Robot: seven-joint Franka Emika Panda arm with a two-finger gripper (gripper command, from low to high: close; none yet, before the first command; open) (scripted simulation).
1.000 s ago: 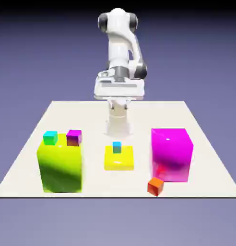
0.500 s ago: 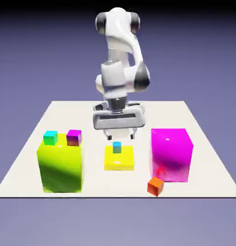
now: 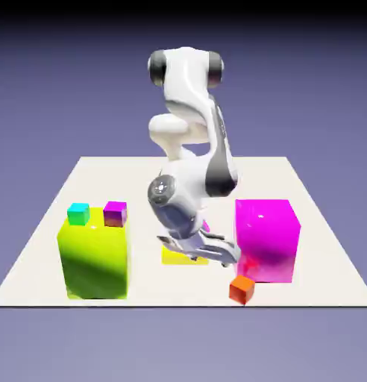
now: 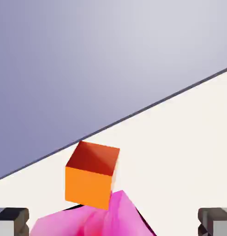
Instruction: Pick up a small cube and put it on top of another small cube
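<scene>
Gripper (image 4: 113,223): fingers spread, empty | target: orange cube (image 4: 92,174) on table, beside magenta block (image 3: 267,239) | risk: descending fingers may strike block, nudging cube off line.

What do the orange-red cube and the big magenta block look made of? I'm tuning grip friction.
Everything here is rendered, so this goes by look only. The orange-red cube has flat, even faces with no glare: a matte, plastic-like finish. The big magenta block looks glossy, like polished plastic: a pale sheen lies on its front and a reddish reflection of the cube shows near its lower edge.
</scene>
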